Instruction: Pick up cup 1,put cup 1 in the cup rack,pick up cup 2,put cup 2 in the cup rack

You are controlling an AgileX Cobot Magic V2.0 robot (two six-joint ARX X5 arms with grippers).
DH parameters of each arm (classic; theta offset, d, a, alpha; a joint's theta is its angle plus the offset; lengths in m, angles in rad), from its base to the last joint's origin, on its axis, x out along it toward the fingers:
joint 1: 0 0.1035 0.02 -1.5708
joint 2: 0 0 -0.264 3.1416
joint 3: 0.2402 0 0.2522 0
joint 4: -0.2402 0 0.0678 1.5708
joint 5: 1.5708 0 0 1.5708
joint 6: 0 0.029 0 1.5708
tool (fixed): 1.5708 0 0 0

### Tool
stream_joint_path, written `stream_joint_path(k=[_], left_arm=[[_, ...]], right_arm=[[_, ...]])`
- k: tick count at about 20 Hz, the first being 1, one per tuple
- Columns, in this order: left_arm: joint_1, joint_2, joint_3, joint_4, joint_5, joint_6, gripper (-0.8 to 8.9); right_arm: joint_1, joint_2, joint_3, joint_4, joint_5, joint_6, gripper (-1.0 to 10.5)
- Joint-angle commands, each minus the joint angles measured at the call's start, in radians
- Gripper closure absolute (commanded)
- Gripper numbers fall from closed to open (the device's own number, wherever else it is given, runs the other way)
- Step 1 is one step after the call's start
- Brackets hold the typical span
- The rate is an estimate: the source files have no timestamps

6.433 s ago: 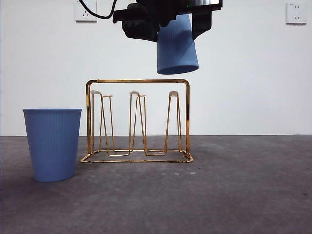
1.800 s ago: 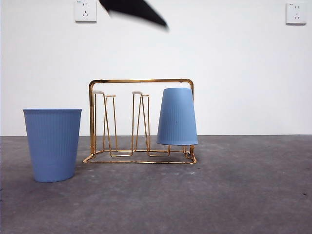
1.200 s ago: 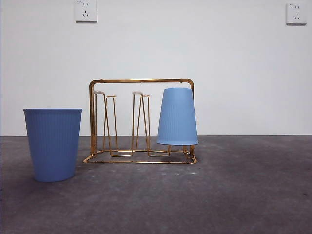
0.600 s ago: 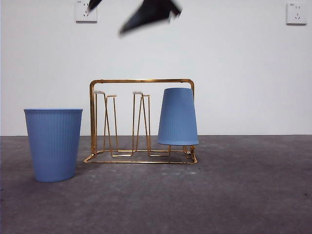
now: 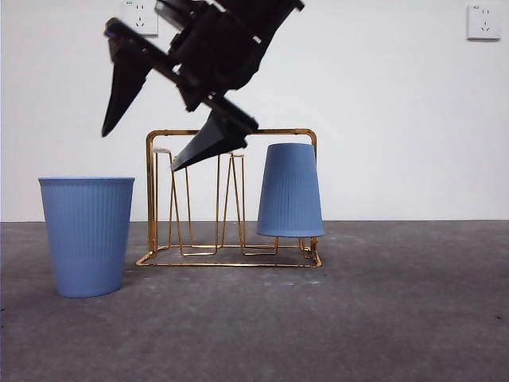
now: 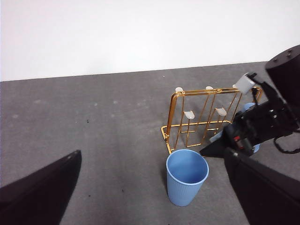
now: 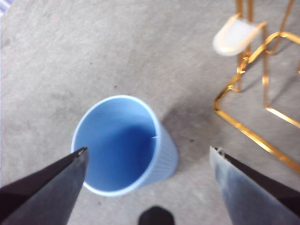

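Observation:
One blue ribbed cup stands upright on the table, left of the gold wire cup rack. A second blue cup sits upside down over the rack's right prong. My right gripper hangs open, tilted, above the gap between the upright cup and the rack. In the right wrist view its open jaws frame the upright cup from above without touching it. My left gripper is open and far back, seeing cup, rack and the right gripper.
The rack's left and middle prongs carry nothing. Its base wire lies close beside the upright cup. A white wall with two sockets stands behind the grey table.
The right gripper has dropped into the front view from the top edge, open, toward the upright cup on the left. Both cups and the rack stay put.

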Motion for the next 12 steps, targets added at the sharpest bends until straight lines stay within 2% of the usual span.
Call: stream_joint_path(k=[1,6,9,12], left_arm=[[0.001,-0.001,-0.007,0.0,-0.001,-0.011,2.83],[0.001,-0.001,-0.007,0.0,0.005,-0.014,2.83],[0.001,-0.001,-0.008,0.0,0.005,-0.014,2.83],[0.001,-0.001,-0.008,0.001,0.008,-0.022,2.83]], right_arm=[[0.014,0.045,-0.005,0.008,0.01,0.019,5.1],[0.028,0.088,-0.005,0.035,0.048,0.035,5.3],[0.034,0.097,-0.005,0.055,0.053,0.043,6.9],[0.034,0.117,-0.005,0.048,0.06,0.052,7.0]])
